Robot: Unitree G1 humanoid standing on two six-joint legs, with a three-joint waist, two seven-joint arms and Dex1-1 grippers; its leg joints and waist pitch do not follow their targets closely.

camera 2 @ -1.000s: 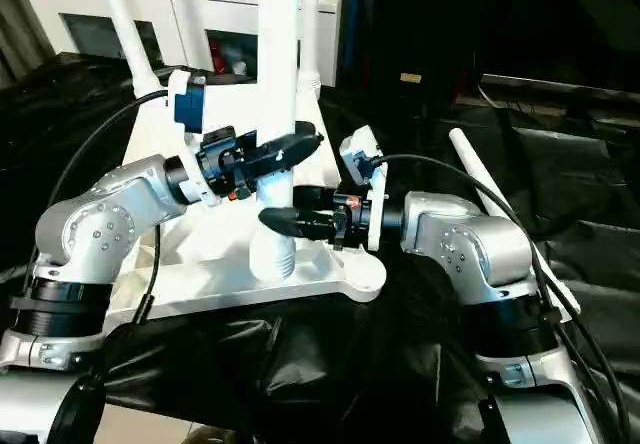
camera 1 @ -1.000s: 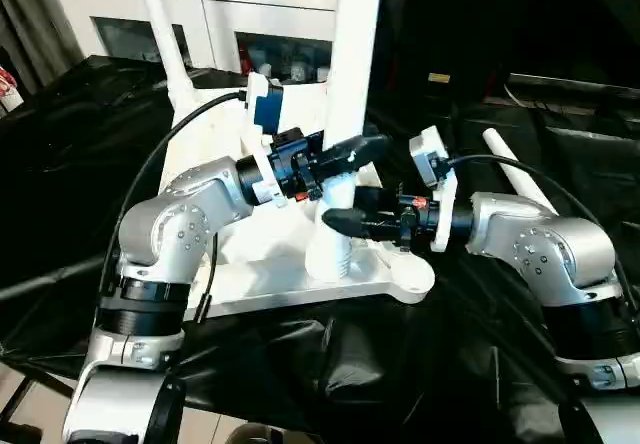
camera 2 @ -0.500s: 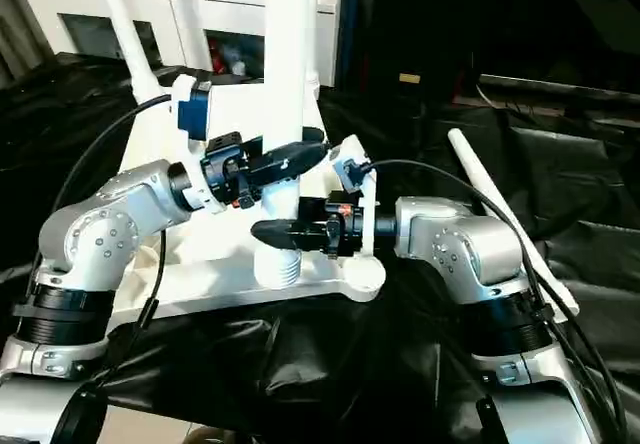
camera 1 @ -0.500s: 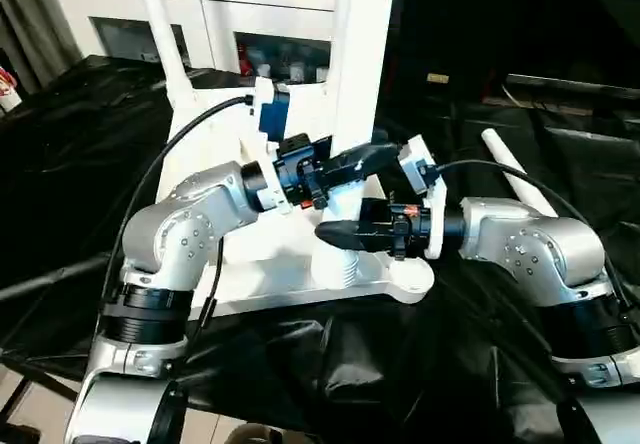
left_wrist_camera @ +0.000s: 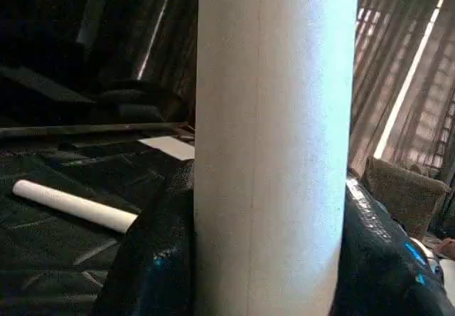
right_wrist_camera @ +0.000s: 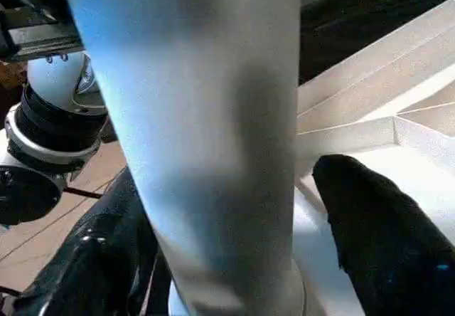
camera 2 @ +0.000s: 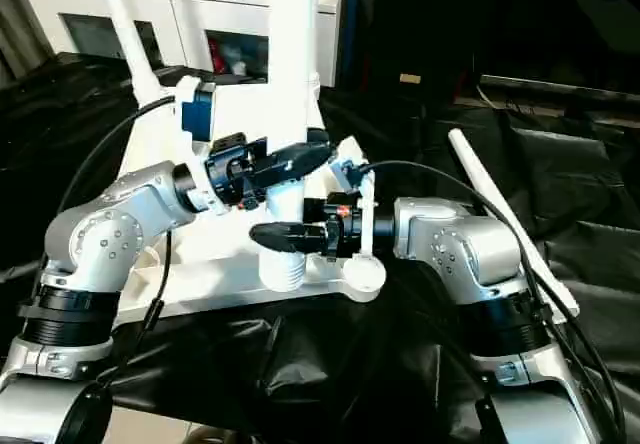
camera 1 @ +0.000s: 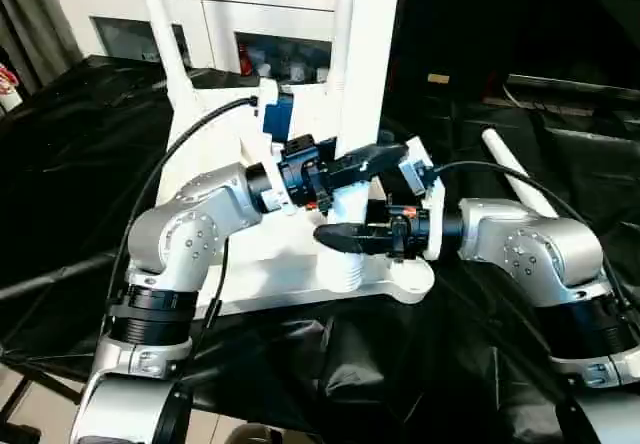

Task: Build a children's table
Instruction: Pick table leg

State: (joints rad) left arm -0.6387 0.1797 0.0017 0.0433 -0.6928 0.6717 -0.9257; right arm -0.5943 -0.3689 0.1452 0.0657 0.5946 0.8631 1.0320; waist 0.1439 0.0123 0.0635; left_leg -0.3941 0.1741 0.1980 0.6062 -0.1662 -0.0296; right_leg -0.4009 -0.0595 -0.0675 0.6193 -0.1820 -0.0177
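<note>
MOVED: we opened the right gripper a little, both grippers staying nearly in place | STATE: left gripper point(camera 1: 372, 160) clenched on the upright table leg point(camera 1: 368, 74); right gripper point(camera 1: 345, 236) loosened around its threaded base | RISK: leg could tilt out of the near-right corner socket point(camera 1: 405, 279) if the left grip slipped.

A home room: white glass-door cabinet point(camera 1: 210, 24), curtains point(left_wrist_camera: 405, 95), armchair point(left_wrist_camera: 398, 195).

We count four white legs point(camera 1: 365, 84), one tabletop point(camera 1: 270, 264), two grippers point(camera 1: 350, 169) and one cabinet point(camera 1: 200, 9).
</note>
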